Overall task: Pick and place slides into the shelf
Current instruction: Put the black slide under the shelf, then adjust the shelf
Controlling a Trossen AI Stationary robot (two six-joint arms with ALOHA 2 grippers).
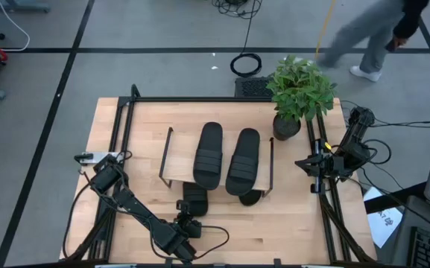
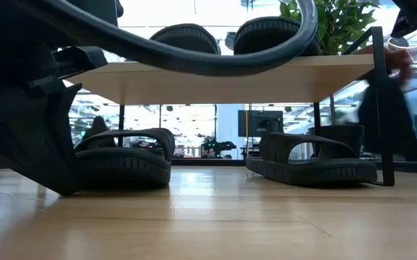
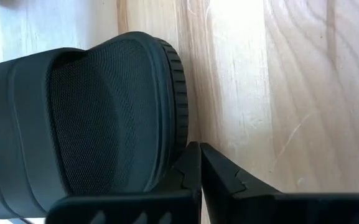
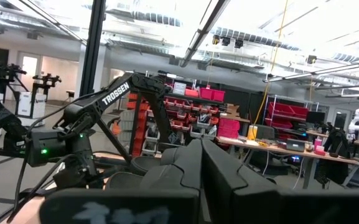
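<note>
Two black slides (image 1: 209,155) (image 1: 244,161) lie side by side on the shelf's wooden top board (image 1: 179,160). Two more slides rest flat on the table under the board, the left one (image 2: 121,159) and the right one (image 2: 313,162), their near ends sticking out (image 1: 194,198) (image 1: 250,197). My left gripper (image 1: 191,217) is shut and low at the near end of the left lower slide (image 3: 104,112). My right gripper (image 4: 201,162) is shut, holds nothing, and is parked at the table's right edge (image 1: 320,165). My left gripper has its shut fingers beside the rounded near end of the left lower slide. The outer side of one finger (image 3: 188,171) lies against that end's rim (image 3: 179,124). The fingers slant down from the table's near side. The slide lies flat on the table, its far part under the shelf.
A potted plant (image 1: 298,93) stands at the table's far right corner, next to the shelf. Black rails (image 1: 125,141) run along the table's sides. Bare tabletop (image 1: 274,231) lies near the front right. A person (image 1: 375,33) walks on the floor beyond the table.
</note>
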